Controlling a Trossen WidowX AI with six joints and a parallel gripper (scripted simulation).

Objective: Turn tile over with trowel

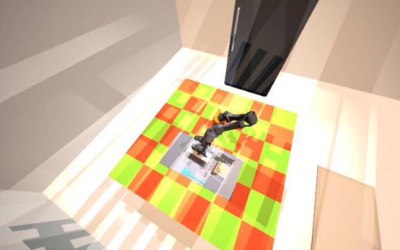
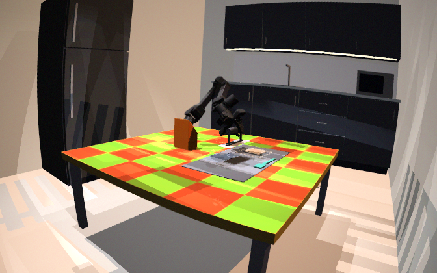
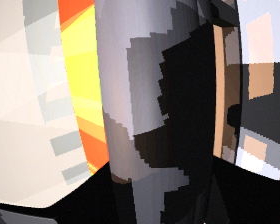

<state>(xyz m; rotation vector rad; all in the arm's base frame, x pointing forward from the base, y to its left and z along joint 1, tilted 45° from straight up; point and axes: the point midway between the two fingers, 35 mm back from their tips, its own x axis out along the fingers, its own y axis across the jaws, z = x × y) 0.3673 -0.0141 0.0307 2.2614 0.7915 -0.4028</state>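
Note:
A turquoise trowel-shaped tool (image 1: 185,172) (image 2: 260,165) lies flat near the front edge of the mat (image 1: 231,186) (image 2: 235,176), outside the fingers. A square tan tile (image 1: 222,169) (image 2: 254,151) lies inside the dashed outline; I cannot read which side is up. My gripper (image 1: 200,153) (image 2: 234,141) points down and is shut on a flat white piece (image 1: 208,160) (image 2: 225,145), held a little above the mat. What this piece is, I cannot tell. A dark brown patch (image 1: 197,159) (image 2: 238,160) shows under it. In the wrist view a dark gripper part hides most.
The orange block (image 2: 183,134) stands at the arm's base on the checkered table (image 1: 262,195) (image 2: 247,210). The fridge (image 1: 254,46) (image 2: 91,84) and the dark kitchen counter (image 2: 274,104) stand beyond the table. Strong stripes of light and shadow cross the scene.

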